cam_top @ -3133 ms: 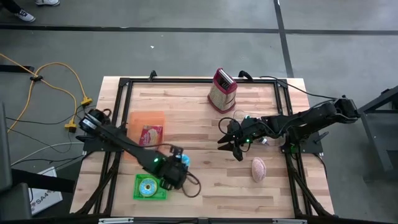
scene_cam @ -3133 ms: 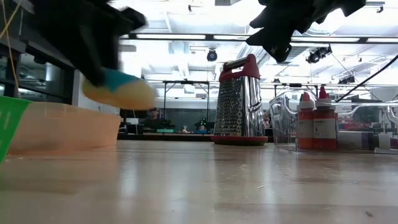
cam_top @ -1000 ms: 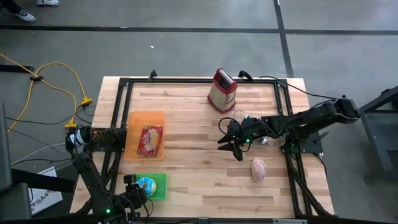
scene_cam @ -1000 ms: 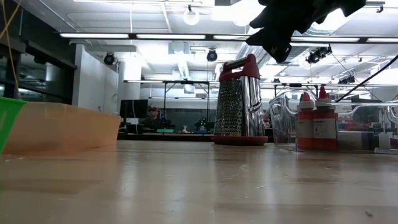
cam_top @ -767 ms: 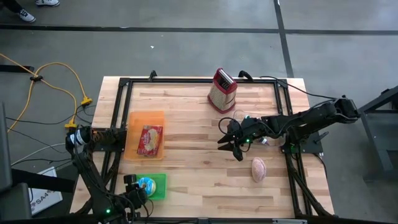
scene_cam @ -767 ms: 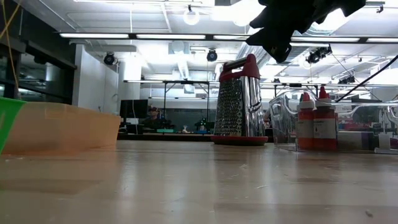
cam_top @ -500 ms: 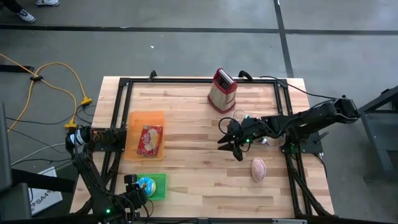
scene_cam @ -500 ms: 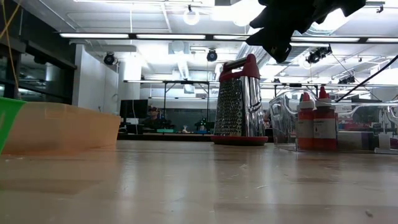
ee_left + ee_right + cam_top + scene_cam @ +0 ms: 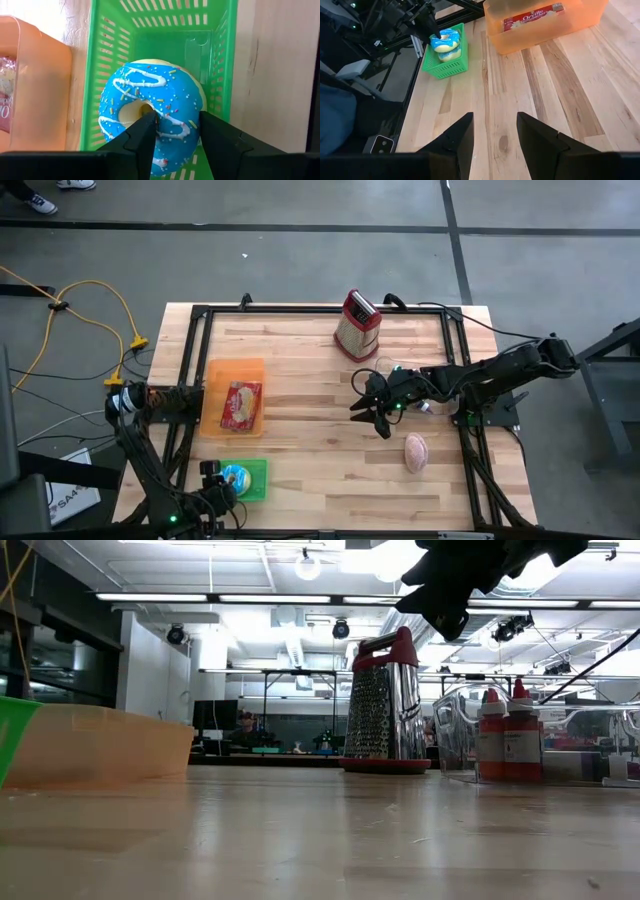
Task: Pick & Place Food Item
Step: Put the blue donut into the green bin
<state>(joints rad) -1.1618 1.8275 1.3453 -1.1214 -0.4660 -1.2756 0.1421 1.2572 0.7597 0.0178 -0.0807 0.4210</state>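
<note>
Donut (image 9: pixel 150 117), blue icing with white drizzle and sprinkles, sits in the green basket (image 9: pixel 222 75) at the bench's (image 9: pixel 310 450) near-left corner. The basket lies just near of the orange bin (image 9: pixel 236 408), which holds a popcorn packet (image 9: pixel 240 404).

Left gripper (image 9: pixel 177 132) is low at that near-left corner, directly over the basket. Jaws partly spread, one finger over the donut's hole, the other at its outer edge, so the ring's side lies between them. Cannot tell from the wrist view whether the pads press the icing or merely straddle it.

Right gripper (image 9: pixel 368 414) hangs above mid-bench, right of centre, pointing left toward the bin. Jaws spread, nothing between them; bare wood shows through the gap in the right wrist view.

Other items: box grater (image 9: pixel 357 324) upright at the far edge, centre-right. A pinkish oval lump (image 9: pixel 415 451) lies on the wood just near of the right arm. In the low view, two red-capped bottles (image 9: pixel 503 735) stand to the right of the grater.
</note>
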